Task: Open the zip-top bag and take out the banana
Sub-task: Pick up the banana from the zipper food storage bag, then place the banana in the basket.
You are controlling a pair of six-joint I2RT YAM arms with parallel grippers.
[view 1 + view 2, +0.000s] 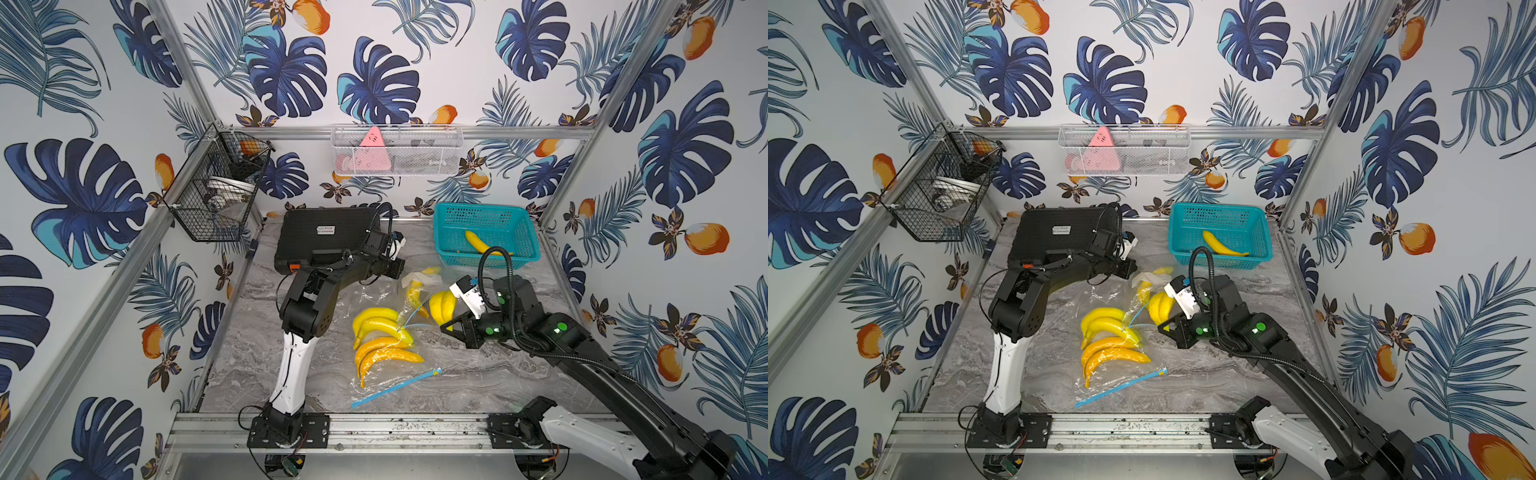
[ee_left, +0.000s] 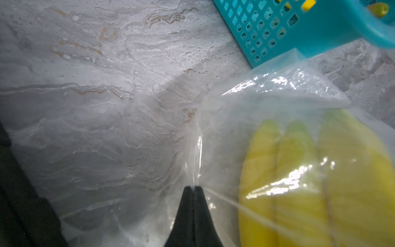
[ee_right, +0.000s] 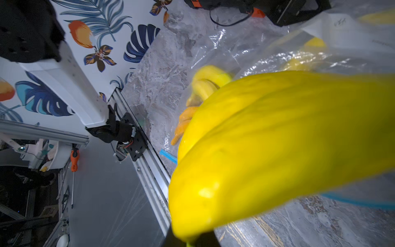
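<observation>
Banana bunch [image 1: 441,306] hangs just in front of the teal basket [image 1: 453,253], lifted off the table [image 1: 498,374]. Right gripper [image 1: 446,325] is clamped on its stem end. Zip-top bag [image 2: 277,92] lies between the bunch and the basket's near wall, one corner up against that wall. Left gripper [image 2: 193,189] is pinched tight on a fold of the film. In the left wrist view the bunch shows through plastic, so I can't tell if it's fully clear of the bag mouth.

My read: we're in the draw-out.
- Left should just anchor the film. Right pulls straight away from that pinch, fast and high.
- If the film rides along with the bunch, the mouth is snagged. Stop and re-seat, don't yank, because thin film will likely slip out of the pinch.
- The grip is at one end only, so expect the bunch to pivot.

Room:
- The basket wall is tight behind the bag, so there's no slack that way.
- A second bag of bananas [image 1: 382,336] sits further out from the basket on the left-arm side, with its blue zip strip [image 1: 395,388] beyond it. Avoid dragging through there.
- The bare marble in front of the basket on the right-arm side is the clean exit.
- The basket holds a single banana [image 1: 482,246], with space beside it.
</observation>
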